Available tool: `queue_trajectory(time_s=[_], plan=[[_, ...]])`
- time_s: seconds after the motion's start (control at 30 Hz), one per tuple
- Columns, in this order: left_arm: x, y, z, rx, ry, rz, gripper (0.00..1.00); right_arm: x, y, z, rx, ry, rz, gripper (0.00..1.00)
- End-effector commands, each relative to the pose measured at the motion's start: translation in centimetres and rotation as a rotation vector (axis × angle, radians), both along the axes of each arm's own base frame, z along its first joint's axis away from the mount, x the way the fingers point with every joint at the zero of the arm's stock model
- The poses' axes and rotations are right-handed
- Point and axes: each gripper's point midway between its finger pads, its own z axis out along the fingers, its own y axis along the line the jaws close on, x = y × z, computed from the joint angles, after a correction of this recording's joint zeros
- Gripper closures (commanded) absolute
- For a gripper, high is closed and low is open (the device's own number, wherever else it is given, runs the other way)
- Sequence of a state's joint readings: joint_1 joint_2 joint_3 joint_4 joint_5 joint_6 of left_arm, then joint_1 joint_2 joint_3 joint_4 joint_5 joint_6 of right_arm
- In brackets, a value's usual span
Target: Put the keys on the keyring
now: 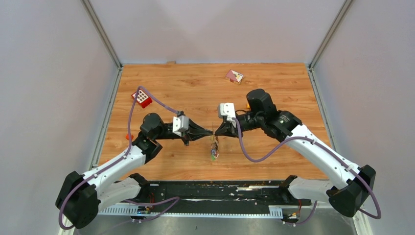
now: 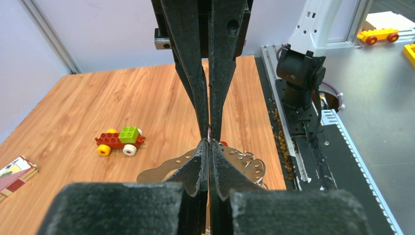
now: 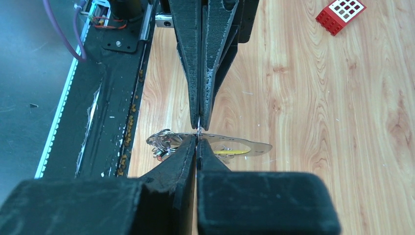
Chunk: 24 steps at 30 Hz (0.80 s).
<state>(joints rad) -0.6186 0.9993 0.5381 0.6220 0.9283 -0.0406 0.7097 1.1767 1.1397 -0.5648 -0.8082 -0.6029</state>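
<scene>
We see the left gripper [image 2: 209,146] and the right gripper [image 3: 197,143] meeting tip to tip over the wooden table [image 1: 195,83], midway between its left and right edges and rather nearer the near edge than the far one. Both have their fingers pressed narrow, with no gap between them. The right one pinches a thin silvery sliver that runs down into the keyring [image 3: 244,145]. The left one is closed just as tight at the same spot, but we cannot tell whether the ring lies in its pinch. The keyring shows as a flat, silvery band with small holes, spreading out right under the two sets of tips. We cannot tell whether it rests on the wood. The keys [image 1: 214,151] sit in a small bunch just on the near side of the tips, with a yellow piece and some wire loops among them. A red block with white squares [image 1: 142,98] lies near the left edge, a small printed card [image 1: 234,76] lies close to the far edge, and a toy car of bricks [image 2: 120,141] stands beyond the right gripper.
</scene>
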Motion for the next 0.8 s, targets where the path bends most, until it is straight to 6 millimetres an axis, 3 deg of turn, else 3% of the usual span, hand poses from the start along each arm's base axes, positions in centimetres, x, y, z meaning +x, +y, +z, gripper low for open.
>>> queue_trajectory(time_s=[0.0, 0.33, 0.5, 0.77], plan=[[0.6, 0.3, 0.9, 0.003, -0.070, 0.027, 0.96, 0.1, -0.5, 2.5, -0.003, -0.102, -0.011, 1.00], [1.7, 0.6, 1.0, 0.090, -0.143, 0.073, 0.60, 0.4, -0.1, 0.3, -0.165, -0.093, -0.048, 1.00], [1.1, 0.6, 0.9, 0.096, -0.137, 0.040, 0.55, 0.5, 0.4, 0.0, -0.214, -0.098, -0.066, 1.00], [0.6, 0.3, 0.2, 0.103, -0.119, 0.000, 0.56, 0.5, 1.0, 0.2, -0.230, -0.109, -0.067, 1.00]])
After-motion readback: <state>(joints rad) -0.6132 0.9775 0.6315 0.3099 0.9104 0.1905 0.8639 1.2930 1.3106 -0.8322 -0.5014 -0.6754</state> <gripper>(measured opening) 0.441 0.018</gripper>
